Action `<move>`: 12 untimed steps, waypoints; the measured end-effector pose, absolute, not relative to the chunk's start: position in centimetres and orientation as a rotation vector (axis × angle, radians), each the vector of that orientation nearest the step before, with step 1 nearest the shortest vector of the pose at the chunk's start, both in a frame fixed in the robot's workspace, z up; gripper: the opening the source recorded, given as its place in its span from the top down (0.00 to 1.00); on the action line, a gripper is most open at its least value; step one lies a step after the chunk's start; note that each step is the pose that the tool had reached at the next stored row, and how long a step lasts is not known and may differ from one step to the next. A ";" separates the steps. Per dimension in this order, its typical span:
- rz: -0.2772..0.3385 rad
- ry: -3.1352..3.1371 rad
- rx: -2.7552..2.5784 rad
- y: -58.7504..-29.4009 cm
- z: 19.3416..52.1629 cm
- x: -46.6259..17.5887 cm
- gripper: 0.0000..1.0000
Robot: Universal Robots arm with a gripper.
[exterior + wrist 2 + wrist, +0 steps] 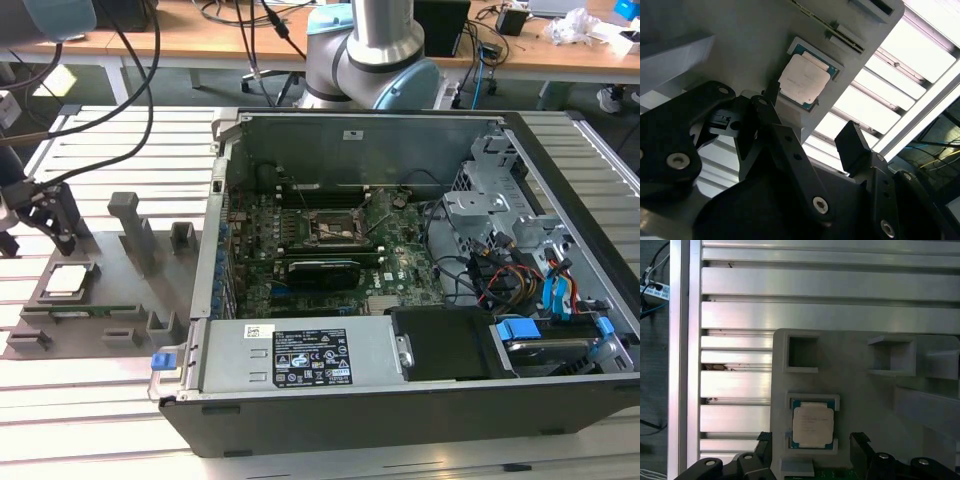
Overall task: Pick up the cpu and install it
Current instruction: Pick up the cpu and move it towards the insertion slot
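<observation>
My black pincer (811, 112) is closest, its 2 fingers (775, 130) spread wide apart and holding nothing. The cpu (812, 425) lies flat in its little square pocket on the grey tray (865, 405), right under the gap between my fingers, and nothing touches it. The tray sits at the exterior view's left of the open computer case (400, 400). I think this is the grabbing step. To do it well, I should stay level, put 1 finger on each side of the chip, and squeeze its edges softly.
</observation>
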State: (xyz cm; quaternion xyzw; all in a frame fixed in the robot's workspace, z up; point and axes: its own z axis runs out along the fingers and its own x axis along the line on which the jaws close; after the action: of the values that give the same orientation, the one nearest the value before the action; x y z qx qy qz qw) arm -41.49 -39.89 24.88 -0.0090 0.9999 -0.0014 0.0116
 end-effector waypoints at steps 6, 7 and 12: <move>-0.005 3.118 -0.028 -39.9 24.6 -41.5 0.28; -0.004 3.118 -0.028 -39.9 24.6 -41.5 0.28; -0.004 3.118 -0.028 -39.9 24.4 -41.5 0.28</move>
State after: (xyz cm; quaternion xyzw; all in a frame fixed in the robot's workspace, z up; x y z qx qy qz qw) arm -41.49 -39.89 24.45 -0.0090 0.9999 -0.0014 0.0116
